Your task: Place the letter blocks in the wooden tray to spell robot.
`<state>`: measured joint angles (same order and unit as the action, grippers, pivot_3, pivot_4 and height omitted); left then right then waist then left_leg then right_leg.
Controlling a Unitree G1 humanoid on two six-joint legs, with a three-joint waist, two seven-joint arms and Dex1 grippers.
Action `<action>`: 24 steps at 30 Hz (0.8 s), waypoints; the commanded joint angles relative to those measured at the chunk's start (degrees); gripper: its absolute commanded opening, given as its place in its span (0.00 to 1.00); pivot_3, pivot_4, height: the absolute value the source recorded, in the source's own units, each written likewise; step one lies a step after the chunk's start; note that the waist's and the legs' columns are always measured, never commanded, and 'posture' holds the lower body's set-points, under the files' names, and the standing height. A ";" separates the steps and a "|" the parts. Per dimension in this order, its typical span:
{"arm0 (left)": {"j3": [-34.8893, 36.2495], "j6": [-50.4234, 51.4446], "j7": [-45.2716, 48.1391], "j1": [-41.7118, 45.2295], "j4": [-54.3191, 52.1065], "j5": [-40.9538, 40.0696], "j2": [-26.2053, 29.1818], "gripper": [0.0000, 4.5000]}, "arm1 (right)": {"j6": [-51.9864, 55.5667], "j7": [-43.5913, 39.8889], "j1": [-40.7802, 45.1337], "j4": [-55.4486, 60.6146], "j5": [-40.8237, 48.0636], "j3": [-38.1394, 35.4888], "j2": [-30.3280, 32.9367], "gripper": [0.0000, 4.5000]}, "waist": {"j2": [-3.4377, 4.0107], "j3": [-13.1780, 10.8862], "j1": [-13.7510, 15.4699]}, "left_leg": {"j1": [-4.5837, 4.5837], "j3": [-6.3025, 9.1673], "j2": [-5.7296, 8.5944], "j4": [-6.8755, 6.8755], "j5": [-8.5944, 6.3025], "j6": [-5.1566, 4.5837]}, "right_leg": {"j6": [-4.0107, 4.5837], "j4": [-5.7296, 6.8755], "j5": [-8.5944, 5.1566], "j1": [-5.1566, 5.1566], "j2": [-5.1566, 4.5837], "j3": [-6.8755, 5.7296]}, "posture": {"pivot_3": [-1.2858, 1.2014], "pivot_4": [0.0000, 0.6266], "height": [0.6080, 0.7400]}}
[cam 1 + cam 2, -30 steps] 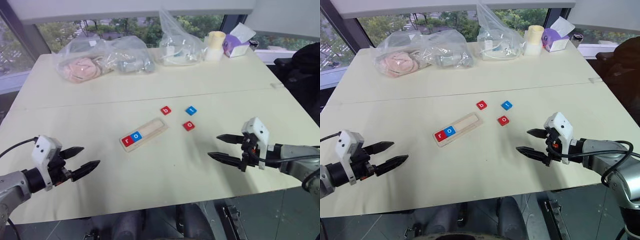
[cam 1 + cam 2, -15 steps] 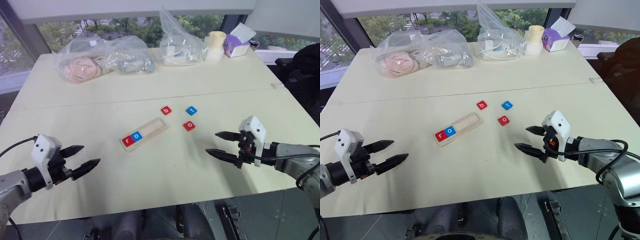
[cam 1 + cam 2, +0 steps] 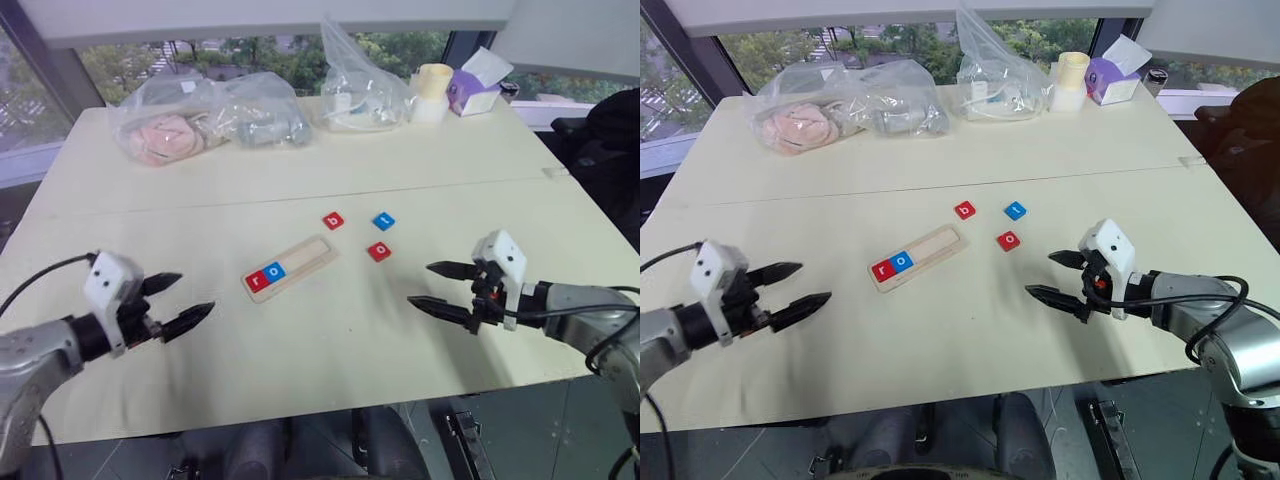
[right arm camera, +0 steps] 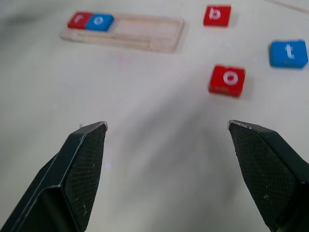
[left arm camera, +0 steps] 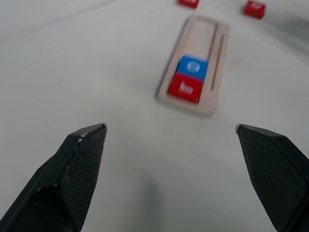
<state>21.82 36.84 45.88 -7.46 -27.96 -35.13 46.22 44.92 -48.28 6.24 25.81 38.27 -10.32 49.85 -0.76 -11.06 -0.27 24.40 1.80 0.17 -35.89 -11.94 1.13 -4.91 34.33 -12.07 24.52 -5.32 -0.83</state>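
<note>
I am looking down over a pale table (image 3: 320, 150) through the head camera. Near the centre of the frame lies the wooden tray (image 3: 290, 269), set on a slant, with 2 letter blocks seated at its lower-left end: a red r (image 3: 256, 281) and, touching it, a blue o (image 3: 276, 271); the other part of the groove is bare wood. Just to the upper right of the tray, 3 loose blocks sit on the table, apart from one another: a red b (image 3: 333, 220), a blue t (image 3: 383, 220) and a red o (image 3: 379, 251) below them. My left gripper (image 3: 180, 302) is at the lower left of the frame, jaws spread wide and holding nothing. My right gripper (image 3: 437, 286) is at the lower right, jaws also spread and empty. Along the top edge I see clear plastic bags (image 3: 205, 115), a pale cup (image 3: 432, 91) and a purple box (image 3: 472, 88).
</note>
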 commanded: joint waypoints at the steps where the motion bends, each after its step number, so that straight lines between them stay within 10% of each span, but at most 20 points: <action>1: -6.84 -3.33 1.68 3.87 1.32 4.95 2.08 1.00 | 2.05 -0.75 -0.05 5.61 3.04 -0.37 1.09 0.91 | 0.00 0.00 0.04 | 0.00 0.00 0.01 0.00 0.00 -0.01 | -0.01 0.01 0.00 0.00 0.00 0.01 | 0.52 0.24 1.00; 10: -23.21 -17.30 4.81 17.94 19.51 18.40 -2.51 1.00 | 6.23 4.90 0.01 14.49 5.88 1.76 -0.32 0.91 | 0.00 0.00 1.02 | 0.02 -0.01 0.00 -0.09 -0.03 -0.06 | -0.12 0.00 0.11 0.01 0.15 0.04 | 0.52 0.24 1.00; 24: -28.64 -22.63 4.63 19.93 27.31 24.60 -9.65 1.00 | 7.24 8.91 -2.73 16.71 8.45 0.78 -0.57 0.91 | 0.02 0.06 1.20 | 0.01 -0.01 -0.02 -0.18 -0.05 -0.09 | -0.34 0.00 0.25 -0.05 0.14 0.08 | 0.52 0.24 1.00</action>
<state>-5.26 14.72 51.57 12.18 -1.85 -12.59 37.14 53.15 -39.56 3.40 41.33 46.27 -8.51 49.52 -0.74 -10.99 0.92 24.40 1.80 0.16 -36.10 -11.99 1.04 -5.26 34.33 -11.81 24.43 -5.18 -0.75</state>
